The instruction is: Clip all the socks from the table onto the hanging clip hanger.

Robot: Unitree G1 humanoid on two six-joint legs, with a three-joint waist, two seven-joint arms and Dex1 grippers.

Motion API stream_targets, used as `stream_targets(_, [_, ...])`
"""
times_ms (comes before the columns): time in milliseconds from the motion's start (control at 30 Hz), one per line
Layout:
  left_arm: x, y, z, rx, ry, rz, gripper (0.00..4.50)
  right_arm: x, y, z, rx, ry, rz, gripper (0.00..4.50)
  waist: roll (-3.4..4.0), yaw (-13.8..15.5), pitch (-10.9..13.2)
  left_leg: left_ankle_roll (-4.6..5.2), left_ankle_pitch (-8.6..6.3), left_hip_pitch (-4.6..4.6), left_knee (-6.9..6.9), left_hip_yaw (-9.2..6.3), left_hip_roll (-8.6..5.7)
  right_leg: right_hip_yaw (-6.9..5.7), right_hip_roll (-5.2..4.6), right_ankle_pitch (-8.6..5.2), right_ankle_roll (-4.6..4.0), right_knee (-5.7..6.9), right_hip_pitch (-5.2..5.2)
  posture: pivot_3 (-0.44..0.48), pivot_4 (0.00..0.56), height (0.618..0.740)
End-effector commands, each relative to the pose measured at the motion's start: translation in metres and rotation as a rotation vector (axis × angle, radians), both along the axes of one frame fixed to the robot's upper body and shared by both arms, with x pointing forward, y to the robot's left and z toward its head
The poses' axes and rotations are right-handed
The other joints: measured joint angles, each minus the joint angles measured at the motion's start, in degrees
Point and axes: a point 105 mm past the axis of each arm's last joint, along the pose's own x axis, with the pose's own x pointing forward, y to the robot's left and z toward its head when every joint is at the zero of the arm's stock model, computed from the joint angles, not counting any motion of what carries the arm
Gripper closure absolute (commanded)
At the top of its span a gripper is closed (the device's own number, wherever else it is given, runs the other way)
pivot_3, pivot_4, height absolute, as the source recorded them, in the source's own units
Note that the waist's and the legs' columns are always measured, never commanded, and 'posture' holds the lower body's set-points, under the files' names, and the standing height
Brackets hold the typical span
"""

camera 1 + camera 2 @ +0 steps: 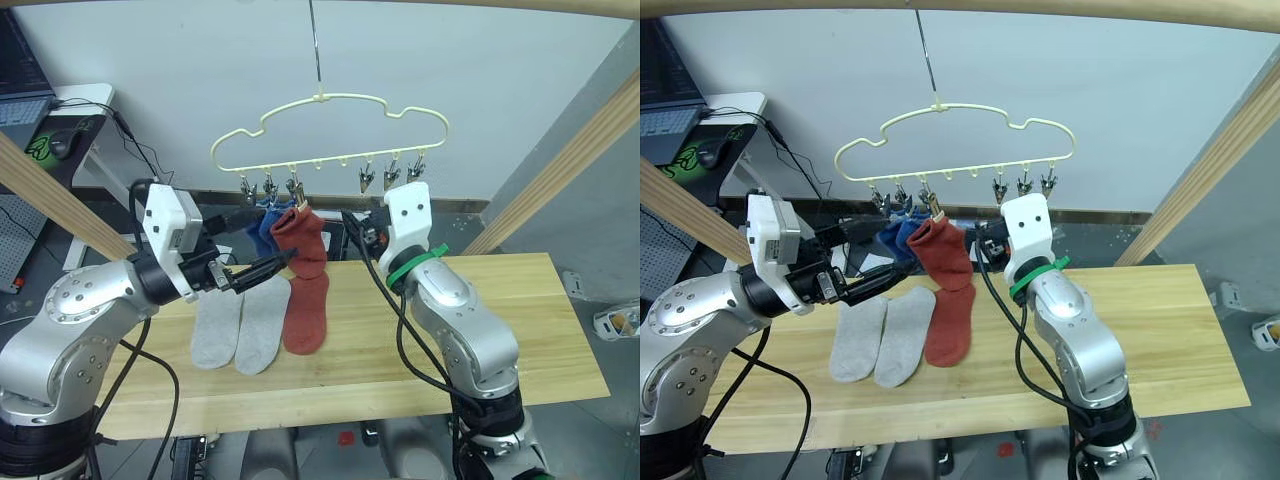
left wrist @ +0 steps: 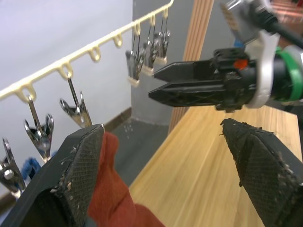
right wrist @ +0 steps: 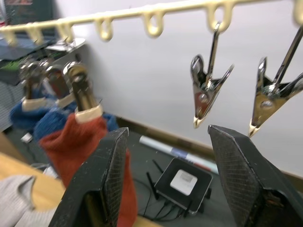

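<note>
Red sock [image 1: 302, 232]: I see it clipped to the clip hanger [image 1: 330, 130], third clip from the left, two blue socks [image 1: 264, 222] clipped beside it.
Tabletop [image 1: 520, 310]: second red sock [image 1: 308, 312] and two grey socks [image 1: 242, 322] lie flat.
Left end effector [image 1: 272, 265]: open, touching the hanging red sock.
Right end effector [image 3: 168, 189]: open, empty, near free clips.

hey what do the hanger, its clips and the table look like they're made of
The hanger looks like thin wire with a smooth pale yellow coating, probably plastic. The clips look like bare shiny metal, silvery with bright glints. The table looks like light natural wood planks, with visible grain and a matte finish.
</note>
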Motion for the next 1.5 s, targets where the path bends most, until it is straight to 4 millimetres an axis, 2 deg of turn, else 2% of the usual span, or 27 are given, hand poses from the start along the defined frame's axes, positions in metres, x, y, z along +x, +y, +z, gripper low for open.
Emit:
stream_targets(33, [-0.006, 0.0, 0.013, -0.008, -0.087, -0.006, 0.22, -0.001, 0.004, 0.016, 0.036, -0.069, -0.012, 1.68, 0.0, -0.01, -0.04, 0.0, 0.0, 0.0, 0.0, 0.0, 0.0, 0.0, 0.0, 0.0, 0.0, 0.0, 0.0, -0.096, 0.248, 0.74])
stream_targets(333, [-0.005, 0.0, 0.013, -0.001, -0.093, -0.011, 0.22, 0.014, 0.0, 0.023, 0.047, -0.099, -0.083, 1.68, -0.07, 0.01, -0.28, 0.01, 0.0, 0.0, 0.0, -0.01, 0.0, -0.02, 0.01, 0.02, -0.04, 0.0, 0.0, -0.089, 0.241, 0.74])
stream_targets(867, [-0.003, -0.001, 0.012, 0.002, -0.092, -0.015, 0.22, 0.021, -0.006, 0.027, 0.07, -0.111, -0.095, 1.68, -0.09, 0.01, -0.38, 0.01, 0.0, -0.01, 0.0, 0.0, 0.01, -0.01, 0.01, 0.03, -0.06, 0.0, 0.0, -0.095, 0.236, 0.74])
stream_targets(1067, [-0.002, -0.003, 0.01, 0.003, -0.089, -0.018, 0.22, 0.022, 0.0, 0.029, 0.088, -0.106, -0.083, 1.68, -0.09, -0.01, -0.48, 0.01, 0.0, -0.01, 0.0, 0.0, 0.01, -0.02, 0.01, 0.04, -0.06, 0.0, 0.0, -0.096, 0.238, 0.74])
stream_targets(1167, [-0.002, -0.003, 0.01, 0.005, -0.089, -0.017, 0.22, 0.023, 0.003, 0.028, 0.091, -0.099, -0.082, 2.6, -0.1, 0.0, -0.5, 0.01, 0.0, -0.01, 0.0, 0.0, 0.01, -0.02, 0.01, 0.04, -0.07, 0.0, 0.0, -0.095, 0.239, 0.74])
stream_targets(1500, [-0.003, -0.003, 0.009, 0.008, -0.083, -0.009, 0.22, 0.026, 0.004, 0.029, 0.096, -0.105, -0.081, 2.6, -0.1, 0.0, -0.5, 0.01, 0.0, -0.01, 0.0, -0.01, 0.01, -0.02, 0.01, 0.04, -0.07, 0.0, 0.01, -0.089, 0.239, 0.74])
